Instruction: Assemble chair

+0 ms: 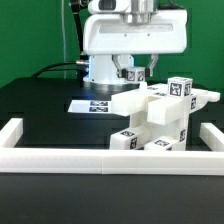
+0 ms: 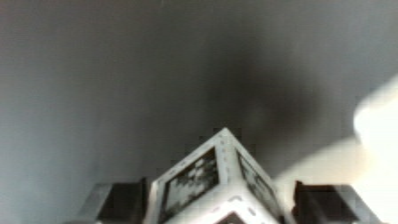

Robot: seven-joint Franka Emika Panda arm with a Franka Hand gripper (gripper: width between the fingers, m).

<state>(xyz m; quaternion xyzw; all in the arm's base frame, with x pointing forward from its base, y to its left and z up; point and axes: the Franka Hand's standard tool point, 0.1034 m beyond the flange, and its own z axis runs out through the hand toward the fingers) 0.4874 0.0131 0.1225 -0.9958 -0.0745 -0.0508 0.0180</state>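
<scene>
The partly joined chair (image 1: pixel 160 115), white blocky pieces with small black-and-white tags, lies on the black table inside the front right corner of the border frame. Its flat slab (image 1: pixel 132 101) points to the exterior view's left, and a tagged block sticks up at the right. My gripper (image 1: pixel 134 72) hangs above and behind the chair, shut on a small white tagged piece (image 2: pixel 217 180). In the wrist view that piece stands corner-on between my two dark fingers (image 2: pixel 125 200). The table below is blurred grey.
A long low white border frame (image 1: pixel 100 160) runs along the front and up both sides. The marker board (image 1: pixel 95 103) lies flat on the table left of the chair. The robot's white base (image 1: pixel 135 40) stands behind.
</scene>
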